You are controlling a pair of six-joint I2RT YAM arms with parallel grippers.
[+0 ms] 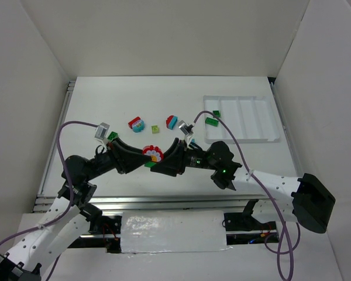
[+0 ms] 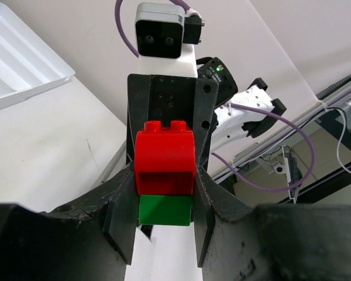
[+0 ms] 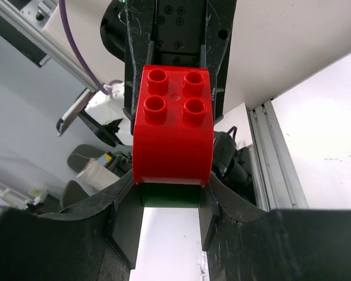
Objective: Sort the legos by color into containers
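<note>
At mid-table, near the front edge, a red-and-green pair of legos was found held between the two grippers, which were met tip to tip. The left gripper was observed pinching the pair from both sides, its fingers pressed against the green lower brick and the foot of the red one. The right gripper was seen closed on the same pair from the opposite end, its own fingers set against the flanks with no gap visible. Which colour was taken by which gripper could not be settled.

The white tray was noted at the far right of the table, well apart from the grippers. A dark green brick was recorded in its leftmost compartment. A second green brick lay at that compartment's left wall; whether inside or on the rim could not be told. Beyond the grippers, a red-and-teal pair and a second red-and-teal pair were recorded loose on the table, with a small yellow-green brick between them.
</note>
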